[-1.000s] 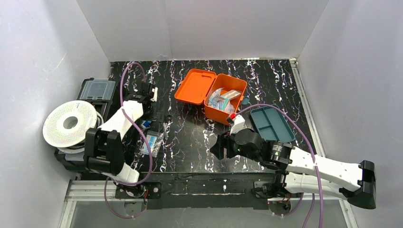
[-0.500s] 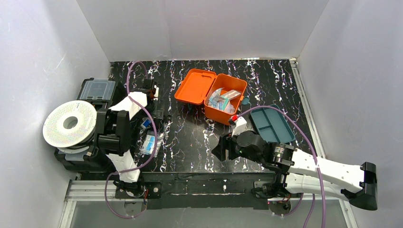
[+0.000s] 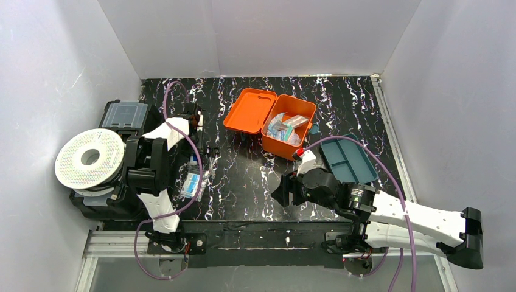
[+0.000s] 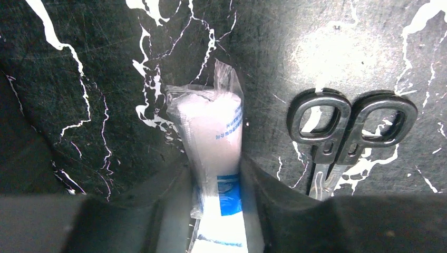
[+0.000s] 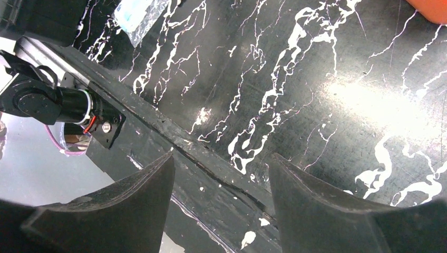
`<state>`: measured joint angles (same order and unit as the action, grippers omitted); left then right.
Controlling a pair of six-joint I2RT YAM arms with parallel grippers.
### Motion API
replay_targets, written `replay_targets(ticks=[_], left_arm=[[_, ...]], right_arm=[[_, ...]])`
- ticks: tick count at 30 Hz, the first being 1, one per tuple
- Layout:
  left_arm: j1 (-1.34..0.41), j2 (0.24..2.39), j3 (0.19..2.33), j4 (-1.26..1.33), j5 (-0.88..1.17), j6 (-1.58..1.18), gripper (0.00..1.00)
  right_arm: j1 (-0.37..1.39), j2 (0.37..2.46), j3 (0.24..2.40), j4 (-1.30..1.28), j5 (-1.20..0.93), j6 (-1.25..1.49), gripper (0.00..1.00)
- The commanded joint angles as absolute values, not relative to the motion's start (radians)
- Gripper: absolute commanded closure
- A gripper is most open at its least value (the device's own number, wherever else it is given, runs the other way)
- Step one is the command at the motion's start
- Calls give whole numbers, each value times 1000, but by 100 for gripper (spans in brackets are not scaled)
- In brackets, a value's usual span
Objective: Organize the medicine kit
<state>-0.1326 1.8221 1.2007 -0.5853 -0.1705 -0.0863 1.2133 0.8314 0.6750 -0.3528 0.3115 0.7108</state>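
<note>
Within the last second the left hand [image 4: 216,167] has dropped over a wrapped packet [image 4: 211,121] at the left of the tabletop [image 3: 243,176] and drawn its fingers in from wide open. They now press the plastic on both sides, gripping it while it lies flat on the marbled surface. That probably puts the job at the pick-up stage, with the lift and the carry not yet made.

The medicine kit [image 3: 289,129], an orange box, stands at the far centre of the tabletop. Its lid is thrown open to the left, and several packets are already inside.

The right hand [image 5: 221,158] hovers open and empty above the near edge of the tabletop, well apart from the kit.

A pair of scissors [image 4: 350,132] lies just beside the gripped packet but apart from it, close enough that a sideways drag could catch it. A second bagged item [image 3: 191,182] lies nearer the front.

The left arm is folded tight against a white spool [image 3: 90,158] and a black case [image 3: 125,114], with little room behind it. Between scissors and kit the dark surface is bare, though the open lid faces the approach and would probably have to be cleared from above. A teal tray [image 3: 348,159] sits to the right of the kit.
</note>
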Motion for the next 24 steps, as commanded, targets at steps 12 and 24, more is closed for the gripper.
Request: replay_targets(ticks=[12, 24], left_arm=[[-130, 1591, 1245, -677, -84, -185, 93], [-299, 1413, 1390, -762, 127, -273, 91]], right_arm=[[1222, 779, 801, -533, 390, 728, 28], [1221, 703, 855, -714, 494, 763, 25]])
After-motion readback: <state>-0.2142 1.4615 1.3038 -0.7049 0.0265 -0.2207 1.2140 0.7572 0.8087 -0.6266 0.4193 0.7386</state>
